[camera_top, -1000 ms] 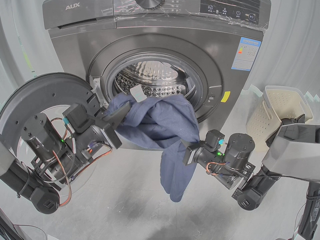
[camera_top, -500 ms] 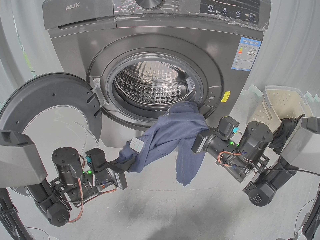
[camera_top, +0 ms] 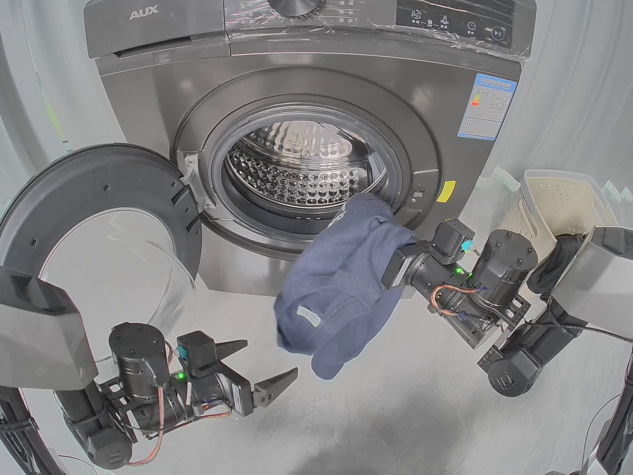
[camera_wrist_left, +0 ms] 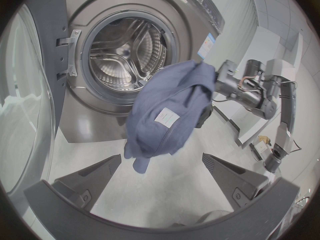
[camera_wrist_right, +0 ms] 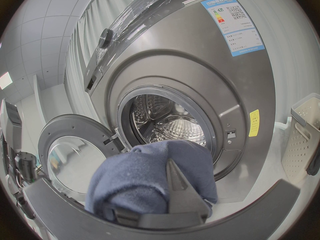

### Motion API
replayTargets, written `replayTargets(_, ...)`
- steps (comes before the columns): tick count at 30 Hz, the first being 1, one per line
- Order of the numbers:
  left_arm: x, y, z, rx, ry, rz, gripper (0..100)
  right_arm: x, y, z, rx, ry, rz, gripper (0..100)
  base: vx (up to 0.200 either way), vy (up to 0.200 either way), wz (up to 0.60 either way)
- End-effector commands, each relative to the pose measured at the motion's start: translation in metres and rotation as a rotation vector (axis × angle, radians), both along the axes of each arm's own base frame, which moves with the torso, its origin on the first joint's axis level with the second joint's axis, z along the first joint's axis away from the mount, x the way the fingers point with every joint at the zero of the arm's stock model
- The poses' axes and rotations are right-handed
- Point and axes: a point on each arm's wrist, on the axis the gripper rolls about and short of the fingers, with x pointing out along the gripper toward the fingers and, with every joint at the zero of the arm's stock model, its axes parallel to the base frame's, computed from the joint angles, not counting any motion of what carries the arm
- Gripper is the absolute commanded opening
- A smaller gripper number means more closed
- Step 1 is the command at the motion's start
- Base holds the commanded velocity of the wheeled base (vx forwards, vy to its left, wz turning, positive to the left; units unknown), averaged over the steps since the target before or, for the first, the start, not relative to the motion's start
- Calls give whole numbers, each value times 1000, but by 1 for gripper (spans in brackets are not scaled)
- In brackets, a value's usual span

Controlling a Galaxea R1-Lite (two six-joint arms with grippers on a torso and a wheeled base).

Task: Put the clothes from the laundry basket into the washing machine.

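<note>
Navy garment [camera_top: 336,278] is hanging in front of the washing machine [camera_top: 422,100], bunched at its upper end where the right gripper [camera_top: 395,268] is pinching it. The jaws are sitting closed on a fold of the cloth, as the right wrist view shows with one finger pressing into the blue bundle. From that hold the fabric is drooping down and toward the robot's left, its long axis slanting away from the gripper, with a white label [camera_top: 308,316] showing near the low end and the tail dangling above the floor [camera_top: 395,417] without touching it.

The top of the garment is sitting just beside the lower right lip of the open drum [camera_top: 297,159], outside it. So the opening is lying up and to the robot's left of the holding gripper, and the right arm is plainly the nearer one. The left gripper [camera_top: 269,359] is hovering low, below the swung-out door [camera_top: 99,186], spread wide and holding nothing, near the hanging tail but apart from it.

Judging from this, the next move is calling for the left gripper to come in and grasp the hanging cloth while the right keeps hold; the trailing tail could be catching on the rim. The laundry basket [camera_top: 560,206] is standing at the robot's right, beside the machine.
</note>
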Motion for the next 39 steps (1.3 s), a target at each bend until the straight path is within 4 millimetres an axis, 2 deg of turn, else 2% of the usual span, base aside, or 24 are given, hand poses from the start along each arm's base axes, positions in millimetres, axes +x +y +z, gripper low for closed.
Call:
replayTargets(1,-23,1,15,-20,-28,-55,100,6,5,-12,-8,20,0,0,0,0,0)
replayTargets(3,-22,0,21,-39,-55,-58,100,5,7,-13,-11,24,6,0,0,0,0)
replayTargets(8,4,-16,32,-92,-135,-47,100,1,15,-16,-15,30,27,0,0,0,0)
replayTargets(9,13,-23,28,-93,-139,-52,100,1,18,-17,-13,29,32,0,0,0,0)
replayTargets(21,56,-65,-2,-92,-146,-82,100,-7,37,-13,1,17,68,0,0,0,0)
replayTargets(28,62,-81,-11,-84,-164,-110,100,-7,42,-16,4,22,56,0,0,0,0)
replayTargets(39,85,-94,-24,-97,-189,-97,100,-22,62,-18,22,38,91,0,0,0,0)
